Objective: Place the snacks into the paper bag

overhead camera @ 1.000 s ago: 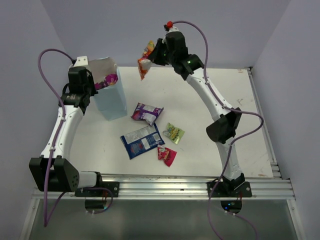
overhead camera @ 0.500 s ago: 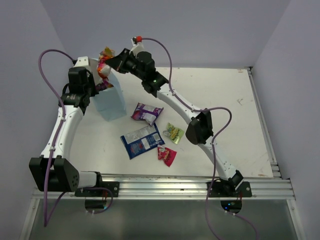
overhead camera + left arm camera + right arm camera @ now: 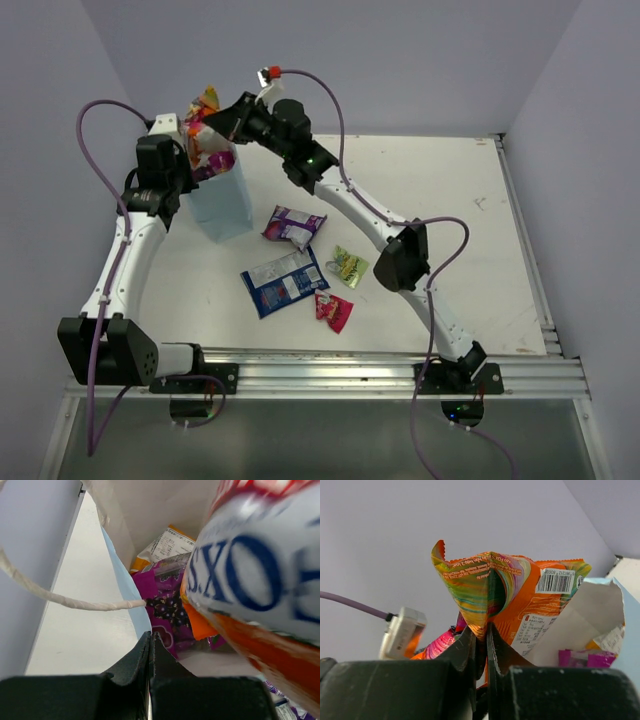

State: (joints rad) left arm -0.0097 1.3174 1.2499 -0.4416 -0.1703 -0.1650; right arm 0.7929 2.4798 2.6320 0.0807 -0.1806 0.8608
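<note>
The pale blue paper bag stands at the back left of the table. My left gripper is shut on the bag's rim and holds it. My right gripper is shut on the orange-and-white snack, which hangs over the bag's mouth; it also shows in the right wrist view and close up in the left wrist view. Inside the bag lie a purple packet and an orange packet. On the table lie a purple packet, a blue-and-white packet, a green-yellow packet and a red packet.
The right arm stretches across the table's back half above the loose packets. A metal rail runs along the near edge. Walls close in at the back and sides.
My right gripper has carried the orange-and-white snack leftward from mid-air at the back to just above the bag's mouth. The left gripper and the bag have stayed put.
</note>
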